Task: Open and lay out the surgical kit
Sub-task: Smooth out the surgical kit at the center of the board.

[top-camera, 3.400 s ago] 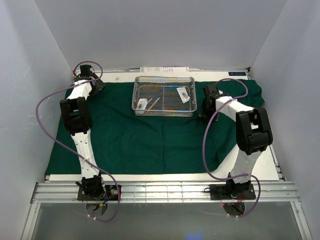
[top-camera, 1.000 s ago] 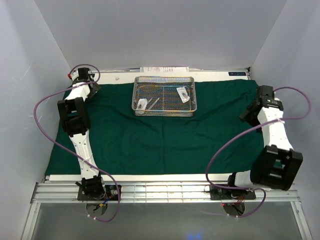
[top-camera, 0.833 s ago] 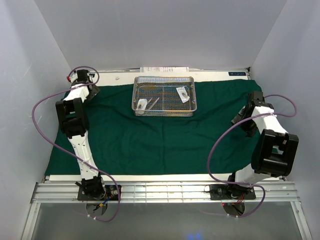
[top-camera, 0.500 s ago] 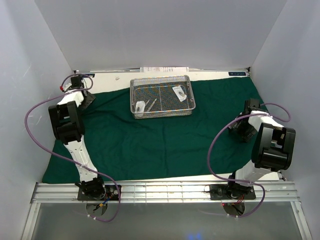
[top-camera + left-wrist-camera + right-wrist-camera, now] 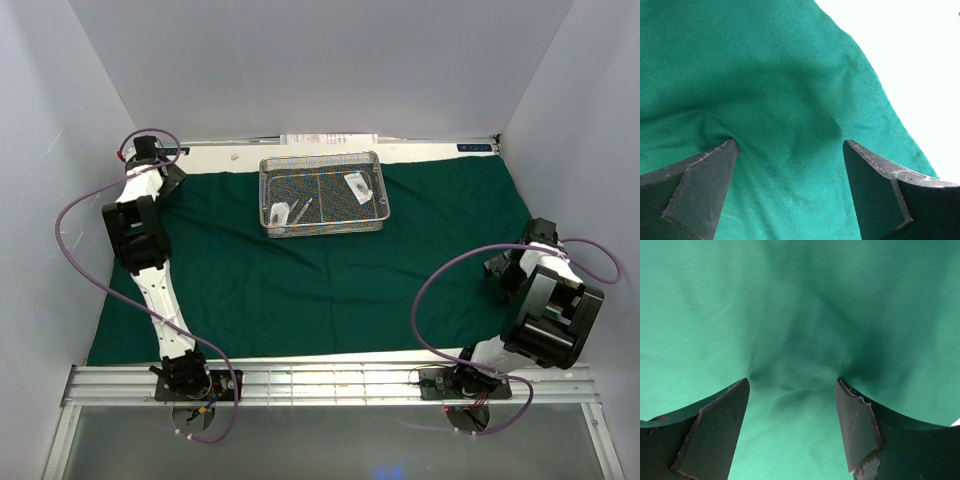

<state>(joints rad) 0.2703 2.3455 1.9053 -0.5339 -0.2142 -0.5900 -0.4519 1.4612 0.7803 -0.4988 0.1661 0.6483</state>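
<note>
L fingers: left gripper [image 5: 790, 145] has its jaws wide apart; the two dark fingers [image 5: 695, 185] have their tips down on the cloth wrap [image 5: 330, 280], with nothing clamped. Fabric puckers at the 9 o'clock tip.
R fingers: right gripper [image 5: 792, 385] is also spread, with both tips on the cloth. Creases run between them and a shadow sits by the 3 o'clock tip.
L position: far-left corner of the cloth, 10 o'clock from the cloth centre, with bare white table [image 5: 920, 60] just beyond.
R position: right edge of the cloth, about 4 o'clock from centre.
Kit: cloth is spread flat. The tray [image 5: 322, 195] sits on it at 12 o'clock, near the far edge and slightly skewed.
In tray: two packets [image 5: 357, 187], one at each end, and thin tweezers [image 5: 303, 208] beside the left one.
Unclear: scissors can't be resolved through the mesh. The tweezer count is uncertain. The overhead view doesn't show the fingertips, and both wrist views crop the finger bases.
Surface: white tabletop with an aluminium rail [image 5: 330, 382] along the near edge. A paper sheet [image 5: 330, 138] lies behind the tray.
Room: plain pale walls [image 5: 300, 60] on three sides.
Materials: cloth is matte dark green with a fine weave. The tray is silver wire mesh and rectangular. The fingers are black, wedge-shaped, with scuffed edges. Purple cables [image 5: 70, 215] loop off both arms.
</note>
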